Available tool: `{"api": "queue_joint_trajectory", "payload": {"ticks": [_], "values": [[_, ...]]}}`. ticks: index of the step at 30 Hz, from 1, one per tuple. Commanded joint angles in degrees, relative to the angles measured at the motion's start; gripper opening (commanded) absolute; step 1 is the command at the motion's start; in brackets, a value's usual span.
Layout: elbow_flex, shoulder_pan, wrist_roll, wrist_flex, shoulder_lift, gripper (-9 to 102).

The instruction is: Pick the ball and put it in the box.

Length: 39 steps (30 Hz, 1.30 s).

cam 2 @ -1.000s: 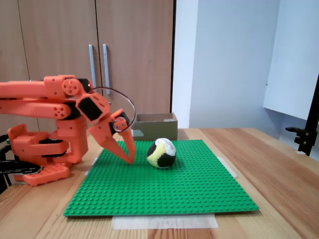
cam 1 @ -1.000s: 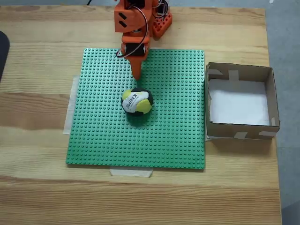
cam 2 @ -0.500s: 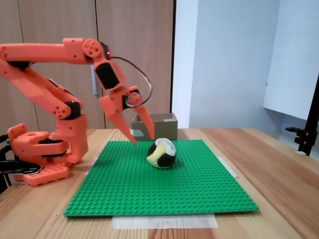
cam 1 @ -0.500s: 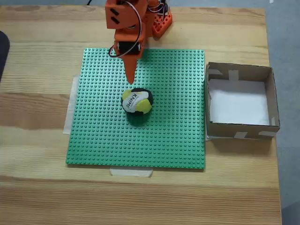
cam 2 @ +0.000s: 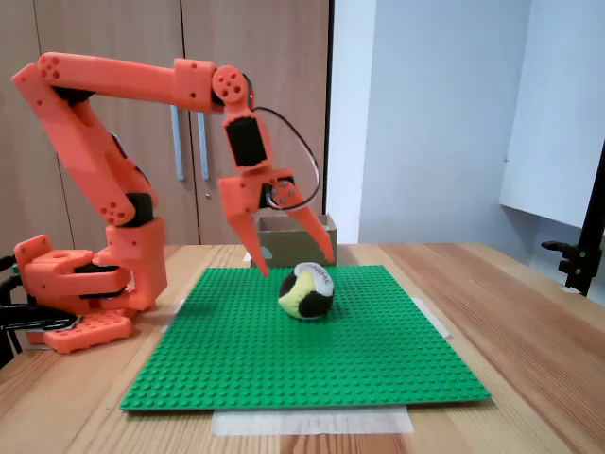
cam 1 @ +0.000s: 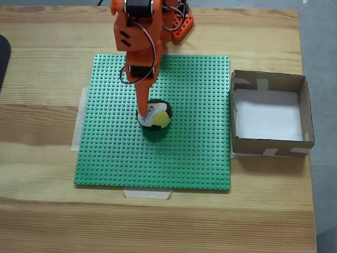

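Since the earlier frame the gripper has been carried forward over the ball, jaws spread wide and empty, on the green baseplate well apart from the box; an off-centre descent could nudge it rolling away.

Ball on the studded mat, box off to the side.
In the top-down fixed view the ball rests near the middle of the baseplate on the table; the box stands just right of the plate, and the gripper hangs over the ball, jaws spread either side.
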Motion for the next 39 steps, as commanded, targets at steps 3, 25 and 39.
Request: {"api": "queue_joint_trajectory", "payload": {"ticks": [3, 25, 39], "values": [[-6.59, -0.53, 0.53, 1.05, -5.54, 45], [-12.04, -2.55, 1.76, -1.41, -19.95, 46], [-7.82, -3.08, 2.29, -4.92, -19.95, 46]]}}
